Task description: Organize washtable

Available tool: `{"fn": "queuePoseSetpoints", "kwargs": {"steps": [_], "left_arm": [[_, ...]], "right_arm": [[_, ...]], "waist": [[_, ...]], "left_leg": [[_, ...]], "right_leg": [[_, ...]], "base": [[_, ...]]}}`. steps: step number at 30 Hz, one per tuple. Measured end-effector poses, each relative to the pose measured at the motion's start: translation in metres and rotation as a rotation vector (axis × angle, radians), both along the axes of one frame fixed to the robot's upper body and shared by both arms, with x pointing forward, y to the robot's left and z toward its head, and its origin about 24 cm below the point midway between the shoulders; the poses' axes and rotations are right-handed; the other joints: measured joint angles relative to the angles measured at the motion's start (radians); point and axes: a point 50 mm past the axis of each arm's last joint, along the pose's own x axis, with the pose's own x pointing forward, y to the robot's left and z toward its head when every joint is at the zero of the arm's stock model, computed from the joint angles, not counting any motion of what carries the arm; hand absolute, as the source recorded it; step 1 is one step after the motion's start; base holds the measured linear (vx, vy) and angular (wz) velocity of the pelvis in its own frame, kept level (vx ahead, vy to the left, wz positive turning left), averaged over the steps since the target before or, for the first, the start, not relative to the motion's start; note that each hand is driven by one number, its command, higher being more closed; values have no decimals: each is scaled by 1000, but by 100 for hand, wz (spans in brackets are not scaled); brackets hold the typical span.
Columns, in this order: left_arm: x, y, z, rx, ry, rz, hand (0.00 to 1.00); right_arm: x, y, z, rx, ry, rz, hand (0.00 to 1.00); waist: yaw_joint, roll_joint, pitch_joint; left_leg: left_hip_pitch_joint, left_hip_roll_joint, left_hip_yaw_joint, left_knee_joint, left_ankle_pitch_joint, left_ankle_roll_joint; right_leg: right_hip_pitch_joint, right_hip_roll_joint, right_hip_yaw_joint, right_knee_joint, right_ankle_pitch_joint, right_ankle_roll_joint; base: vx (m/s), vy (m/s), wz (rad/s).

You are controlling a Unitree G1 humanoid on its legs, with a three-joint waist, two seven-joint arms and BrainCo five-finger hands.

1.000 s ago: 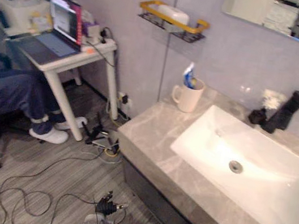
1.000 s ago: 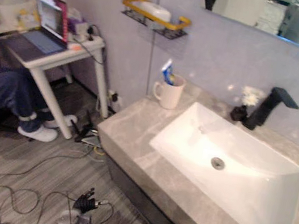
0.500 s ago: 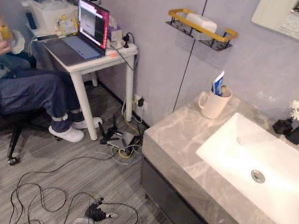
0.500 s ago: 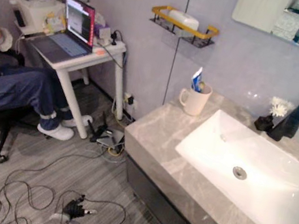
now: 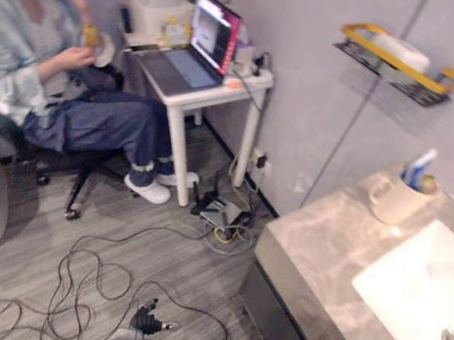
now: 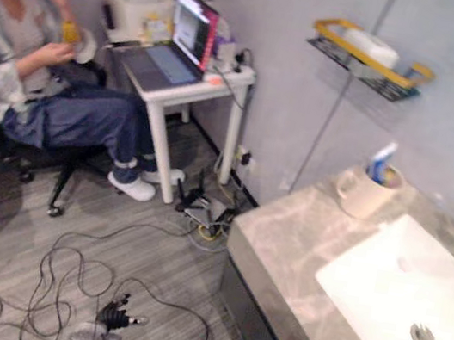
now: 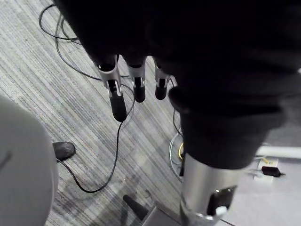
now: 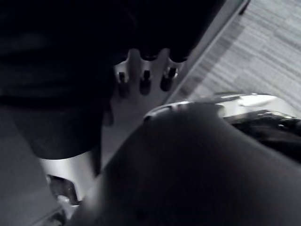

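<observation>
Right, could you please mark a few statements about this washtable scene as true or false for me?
1. The cream mug stands on the grey marble counter beside the white sink: true.
2. The mug is empty: false, a blue-and-white tube stands in it.
3. The laptop on the small white table is closed: false, it is open.
4. The left hand holds nothing, fingers straight above the floor: true.
5. The yellow-rimmed wall shelf is bare: false, a white object lies on it.

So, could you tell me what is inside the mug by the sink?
A blue-and-white tube stands out of the mug; its lower end and the mug's bottom are hidden.
</observation>
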Motion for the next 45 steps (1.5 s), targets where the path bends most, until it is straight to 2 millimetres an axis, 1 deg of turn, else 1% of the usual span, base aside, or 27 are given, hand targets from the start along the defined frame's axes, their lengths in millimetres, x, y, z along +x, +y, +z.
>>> {"fn": "queuePoseSetpoints", "kwargs": {"steps": [3,4,5,6,10,14,15,16,18,19,21,23,25,27,28,29,30,32,34,36,37,38,40,41,42,44,45], "left_arm": [[3,-2,1,-1,-5,-7,0],[2,-2,0,-1,-1,-11,0],[-1,-3,-2,1,13,-19,0],[0,-3,-1,3,12,-27,0],[-6,-3,-3,-2,29,-23,0],[-8,-3,-4,-7,41,-31,0],[-4,-1,-3,-3,33,-33,0],[-3,1,-3,0,29,-23,0],[0,0,-2,-6,20,-10,0],[0,-2,-2,-11,20,-7,0],[1,-3,-2,-11,18,-6,0],[1,-2,-2,-8,19,-4,0],[-1,-2,-3,-7,25,-5,0],[-1,-8,-3,-16,27,-31,0],[-1,-9,-3,-16,28,-39,0],[-4,-12,-4,-22,37,-47,0],[-7,-12,-5,-22,45,-49,0],[-7,-9,-5,-12,47,-51,0],[-7,-1,-5,7,46,-47,0],[-11,1,-6,8,55,-32,0],[-14,1,-6,6,61,-25,0],[-14,3,-6,6,58,-13,0],[-10,9,-4,12,39,36,0],[-10,7,-4,5,37,43,0],[-8,1,-4,-19,19,65,0],[-3,-5,-1,-35,-5,73,0],[2,-7,0,-40,-22,70,0]], "right_arm": [[4,3,0,57,5,29,0],[4,3,0,61,4,33,0],[0,5,-1,54,6,26,0],[-7,7,-2,41,9,8,0],[-13,2,-1,26,17,5,0],[-10,5,-1,8,-4,-13,0],[-13,4,-1,-11,-1,-44,0],[-11,7,-1,-11,-6,-57,0],[-8,4,-1,-26,-12,-58,0],[-7,1,0,-37,-14,-56,0],[-3,-1,1,-45,-26,-43,0],[-2,0,1,-44,-27,-43,0],[-2,1,1,-40,-26,-45,0],[1,1,1,-41,-34,-42,0],[2,1,2,-43,-36,-37,0],[3,-4,2,-55,-39,-27,0],[9,-8,5,-68,-60,-22,0],[14,-5,5,-65,-74,-13,0],[15,-3,5,-68,-74,25,0],[20,-1,6,-69,-87,45,0],[20,-1,6,-68,-89,46,0],[20,1,6,-63,-87,45,0],[19,10,4,-40,-82,64,0],[19,9,5,-45,-84,65,0],[21,4,6,-59,-97,65,0],[23,1,8,-71,-115,65,0],[25,1,9,-74,-126,63,0]], "waist": [[-9,9,8],[-16,9,8],[-29,1,7],[-29,-14,8],[-23,2,-16],[-28,-4,-15],[-39,-8,-3],[-42,-19,0],[-50,0,6],[-49,4,5],[-50,18,2],[-44,20,3],[-52,8,-5],[-47,-8,-4],[-46,-7,-5],[-43,11,-6],[-50,29,-9],[-60,34,-8],[-53,29,-1],[-55,29,3],[-55,27,3],[-56,16,7],[-44,-35,11],[-44,-35,5],[-28,-7,3],[-28,-9,14],[-28,3,25]], "left_leg": [[11,-4,-83,-6,18,9],[16,-11,-101,-7,21,10],[28,-35,-149,-6,26,10],[50,-61,-180,-18,30,8],[109,-53,-213,-139,81,-16],[81,-46,-221,-153,105,-27],[57,-23,-96,-107,23,-71],[35,19,77,-50,-19,-86],[-10,140,380,93,-63,-51],[-27,172,452,139,-90,-48],[-53,175,472,166,-107,-44],[-56,140,445,141,-92,-46],[-31,71,411,58,-67,-33],[19,-28,363,-50,-67,-22],[28,-48,350,-64,-66,-20],[39,-71,310,-74,-33,22],[56,-80,252,-61,-39,52],[74,-75,191,-40,-40,62],[79,-61,118,-37,-40,62],[82,-38,18,-31,-37,45],[87,-36,-5,-31,-37,34],[101,-44,-42,-30,-39,20],[124,-76,-104,-27,-60,-14],[116,-65,-115,-20,-65,-28],[78,-42,-132,10,-80,-52],[39,-28,-153,36,-83,-57],[13,-17,-156,68,-92,-70]], "right_leg": [[-41,110,46,-81,-38,-19],[-35,122,42,-123,-37,-22],[-6,131,33,-216,-21,-41],[18,130,32,-268,42,-60],[56,135,17,-332,58,-46],[68,153,-3,-402,107,-42],[101,130,-36,-432,132,-43],[120,120,-50,-452,140,-40],[140,122,-86,-460,138,-31],[135,115,-92,-456,135,-26],[117,107,-93,-442,122,-8],[108,87,-94,-436,110,3],[110,44,-121,-422,82,35],[110,-37,-153,-349,23,81],[111,-56,-158,-320,23,85],[90,-82,-144,-224,15,89],[19,-96,-83,-25,39,31],[-18,-51,9,73,-14,14],[-70,52,119,90,-75,3],[-135,202,286,32,-97,-2],[-136,227,329,6,-97,-1],[-135,239,367,-50,-89,-3],[-131,185,355,-157,28,-10],[-122,185,335,-170,32,-16],[-102,186,284,-210,39,-28],[-97,182,224,-232,48,-40],[-79,175,166,-242,51,-45]], "base": [[103,26,90],[72,-2,118],[70,-26,120],[59,-40,115],[26,-31,29],[4,21,12],[-23,44,48],[-49,49,54],[-22,55,40],[27,100,31],[62,140,26],[74,118,24],[81,112,48],[129,144,76],[178,108,75],[260,115,94],[304,102,108],[295,27,120],[220,-72,115],[220,-143,122],[137,-108,125],[185,-136,126],[190,-187,130],[110,-145,113],[71,-93,89],[56,-118,103],[20,-134,145]]}}
